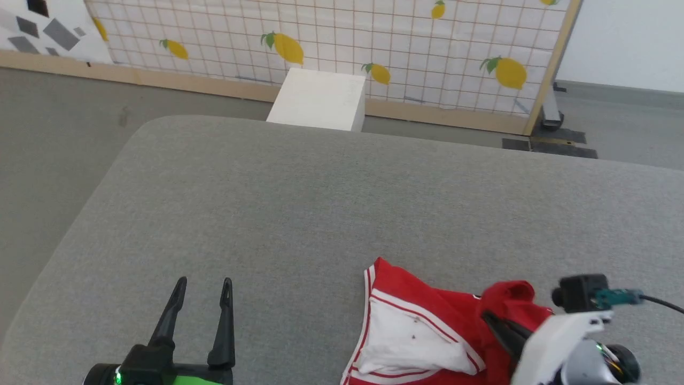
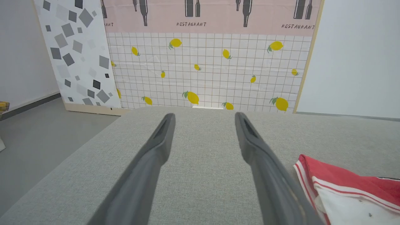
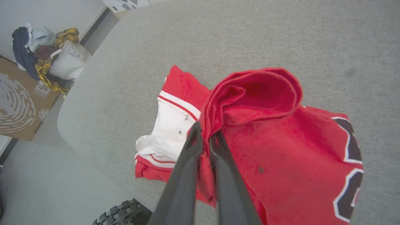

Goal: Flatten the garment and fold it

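— So, where is the shirt [image 1: 406, 331] lying?

— On the near right part of the desk [image 1: 320, 214], close to the front edge, crumpled rather than flat. In the head view a white sleeve with red-and-white striped trim faces up on its left side, and red cloth bunches up to the right of it.

— And the right end effector [image 1: 489, 318]?

— Its two dark fingers are pressed together on a fold of the red cloth. The right wrist view shows it well. There the right end effector [image 3: 206, 129] pinches the shirt [image 3: 281, 150], and a loop of red fabric curls up just past the fingertips, raised above the rest. Black, white-outlined lettering shows at the right edge of that view, but it is cut off and I cannot read it.

— What about the left end effector [image 1: 206, 280]?

— Spread wide and holding nothing, at the lower left of the head view with bare grey fabric around it, apart from the shirt. In its own wrist view the left end effector [image 2: 204, 115] points toward the far edge of the desk. The shirt [image 2: 343, 184] lies at the lower right there, beside the right-hand finger.

— Anything beyond the desk?

— A white box [image 1: 320, 99] past the far edge, in front of a lemon-patterned panel [image 1: 406, 37]. The right wrist view also shows a heap of clothes [image 3: 43, 47] off the desk's corner, next to a sheet of cardboard [image 3: 18, 103].
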Tool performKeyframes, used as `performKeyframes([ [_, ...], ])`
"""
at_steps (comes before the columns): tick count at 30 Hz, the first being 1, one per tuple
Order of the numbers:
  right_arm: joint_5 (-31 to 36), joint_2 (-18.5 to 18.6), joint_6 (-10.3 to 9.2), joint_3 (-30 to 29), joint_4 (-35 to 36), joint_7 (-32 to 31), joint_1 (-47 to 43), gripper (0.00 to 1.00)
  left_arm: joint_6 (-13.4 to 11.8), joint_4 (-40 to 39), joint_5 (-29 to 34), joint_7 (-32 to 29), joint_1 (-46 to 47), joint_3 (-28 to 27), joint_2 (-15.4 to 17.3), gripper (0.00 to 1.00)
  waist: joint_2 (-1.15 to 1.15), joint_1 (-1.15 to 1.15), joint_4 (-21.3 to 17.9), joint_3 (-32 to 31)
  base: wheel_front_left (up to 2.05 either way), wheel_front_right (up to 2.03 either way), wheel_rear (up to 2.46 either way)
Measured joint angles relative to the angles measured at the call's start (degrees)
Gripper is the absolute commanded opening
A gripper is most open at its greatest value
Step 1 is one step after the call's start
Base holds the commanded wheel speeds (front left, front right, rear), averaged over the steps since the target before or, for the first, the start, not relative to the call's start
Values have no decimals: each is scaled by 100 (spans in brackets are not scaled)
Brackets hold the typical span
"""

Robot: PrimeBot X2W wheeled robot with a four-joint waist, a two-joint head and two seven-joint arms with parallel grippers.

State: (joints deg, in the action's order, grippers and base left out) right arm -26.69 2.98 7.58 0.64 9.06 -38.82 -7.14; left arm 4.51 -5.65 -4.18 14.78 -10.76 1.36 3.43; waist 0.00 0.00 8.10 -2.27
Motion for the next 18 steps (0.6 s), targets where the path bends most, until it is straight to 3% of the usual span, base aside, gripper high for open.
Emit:
performKeyframes([
  [11,-781,-8,-1,1135,-1536,913,925,0,56,153,-9,0,35,43,-8,100,0,0,384,125,0,0,0],
  [17,-737,-7,-1,1423,-2524,1335,1440,0,99,169,-9,0,82,67,-10,100,0,0,525,202,0,0,0],
  [18,-725,-5,-1,1490,-2657,1396,1506,25,99,169,-9,0,89,63,-10,100,0,0,541,215,0,0,0],
])
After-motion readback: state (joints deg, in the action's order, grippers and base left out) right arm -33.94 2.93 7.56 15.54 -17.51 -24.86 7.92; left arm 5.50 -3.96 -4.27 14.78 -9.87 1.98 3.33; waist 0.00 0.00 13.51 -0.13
